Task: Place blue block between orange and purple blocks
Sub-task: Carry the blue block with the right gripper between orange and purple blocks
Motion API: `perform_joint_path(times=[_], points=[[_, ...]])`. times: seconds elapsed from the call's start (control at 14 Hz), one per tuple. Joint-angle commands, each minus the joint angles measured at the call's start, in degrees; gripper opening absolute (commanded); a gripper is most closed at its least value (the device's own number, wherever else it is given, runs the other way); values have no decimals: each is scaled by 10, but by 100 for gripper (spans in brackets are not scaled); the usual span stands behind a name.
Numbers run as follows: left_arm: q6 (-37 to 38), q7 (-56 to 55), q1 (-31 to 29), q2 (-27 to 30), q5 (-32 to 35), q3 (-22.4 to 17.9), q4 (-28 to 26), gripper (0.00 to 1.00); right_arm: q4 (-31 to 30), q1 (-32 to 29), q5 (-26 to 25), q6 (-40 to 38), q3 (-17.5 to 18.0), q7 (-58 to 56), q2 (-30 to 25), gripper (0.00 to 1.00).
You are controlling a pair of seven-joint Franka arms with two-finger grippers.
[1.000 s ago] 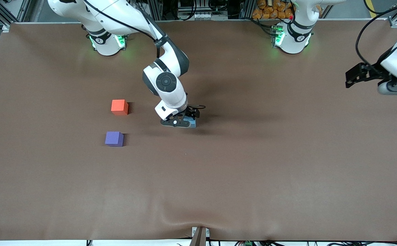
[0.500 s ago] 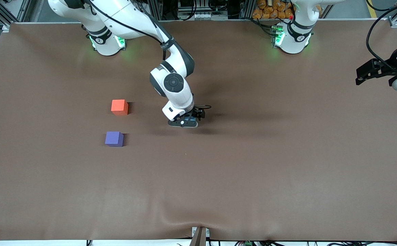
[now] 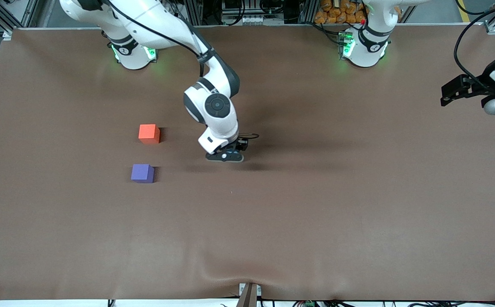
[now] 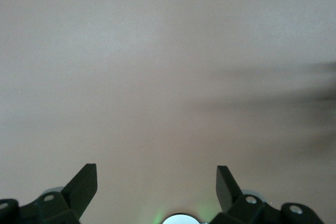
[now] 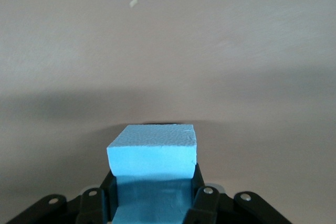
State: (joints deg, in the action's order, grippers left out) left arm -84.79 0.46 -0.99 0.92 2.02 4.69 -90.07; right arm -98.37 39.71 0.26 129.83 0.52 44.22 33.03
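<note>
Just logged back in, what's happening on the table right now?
The right pincer is shut on the blue block, low over the middle of the table. The orange block and the purple block sit apart toward the right arm's end, the purple one nearer the front camera, with a gap between them that is unfilled. The left pincer is open and waits over bare table at the left arm's end.

High front camera over the whole table (image 3: pixel 273 234); 2 wrist cameras close above it.

Grainy matt foam blue block (image 5: pixel 152 158)
</note>
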Motion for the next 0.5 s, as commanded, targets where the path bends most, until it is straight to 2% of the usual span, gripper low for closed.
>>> perform_joint_path(times=[0.0, 0.14, 0.43], points=[[2, -27, 6, -16, -9, 13, 9, 100, -17, -68, -5, -112, 9, -76, -95, 0], [-1, -27, 2, -17, -9, 14, 8, 100, -33, -113, 7, -156, 9, -152, -138, 0], [-13, -28, 1, -22, -10, 14, 8, 100, -109, -186, 16, -157, 7, -250, -199, 0]])
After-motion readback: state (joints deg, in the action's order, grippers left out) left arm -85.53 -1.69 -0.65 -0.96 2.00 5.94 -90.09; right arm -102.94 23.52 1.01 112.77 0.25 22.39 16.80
